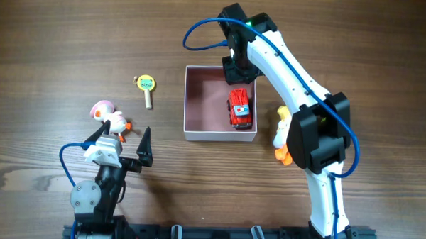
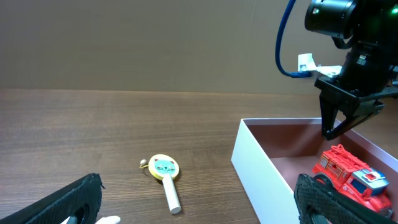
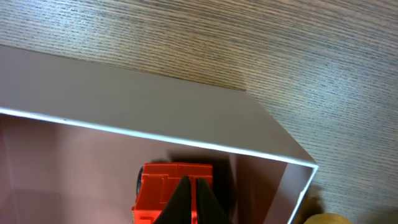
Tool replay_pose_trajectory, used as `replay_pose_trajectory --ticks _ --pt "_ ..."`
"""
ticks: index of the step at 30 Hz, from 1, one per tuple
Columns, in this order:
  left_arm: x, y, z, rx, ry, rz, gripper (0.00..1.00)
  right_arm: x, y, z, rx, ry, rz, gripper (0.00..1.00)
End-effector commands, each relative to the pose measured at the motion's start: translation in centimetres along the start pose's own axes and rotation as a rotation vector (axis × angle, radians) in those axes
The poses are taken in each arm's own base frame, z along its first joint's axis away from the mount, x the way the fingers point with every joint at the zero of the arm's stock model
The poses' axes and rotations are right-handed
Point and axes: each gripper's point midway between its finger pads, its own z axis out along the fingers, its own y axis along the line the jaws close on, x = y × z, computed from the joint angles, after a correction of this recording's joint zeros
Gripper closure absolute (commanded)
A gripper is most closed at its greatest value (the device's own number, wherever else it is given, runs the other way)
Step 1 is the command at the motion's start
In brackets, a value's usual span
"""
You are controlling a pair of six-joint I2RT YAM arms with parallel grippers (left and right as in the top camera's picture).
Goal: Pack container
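Overhead, the wooden surface carries the white-walled, pink-lined container at its centre. The right hand hangs above its far right corner, pinched together and empty; the left hand, well apart, is spread wide. A red fire truck lies inside by the right wall.

Sq. white container, pink inside, holds 1 red truck.
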Motion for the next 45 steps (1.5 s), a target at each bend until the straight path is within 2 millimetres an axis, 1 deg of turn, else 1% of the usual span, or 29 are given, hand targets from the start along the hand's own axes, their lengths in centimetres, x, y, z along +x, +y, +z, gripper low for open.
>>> replay_pose_trajectory --ticks 1,5,18,23,39,45 --pt "0.1 -0.1 0.0 0.002 0.001 -0.006 0.0 0.7 0.3 1.6 -0.005 0.047 -0.013 0.96" --pt "0.1 -0.1 0.0 0.002 0.001 -0.006 0.0 1.1 0.2 2.1 0.001 0.07 -0.015 0.96" --pt "0.1 -0.1 0.0 0.002 0.001 -0.006 0.0 1.6 0.1 2.1 0.005 0.093 -0.015 0.95" --pt "0.1 -0.1 0.0 0.002 0.001 -0.006 0.0 2.0 0.7 2.0 -0.028 0.113 -0.014 0.95" --pt "0.1 -0.1 0.0 0.002 0.001 -0.006 0.0 2.9 0.4 1.9 -0.018 0.146 -0.012 0.95" --pt "0.1 -0.1 0.0 0.002 0.001 -0.006 0.0 3.5 0.1 1.8 -0.002 0.171 -0.015 0.96"
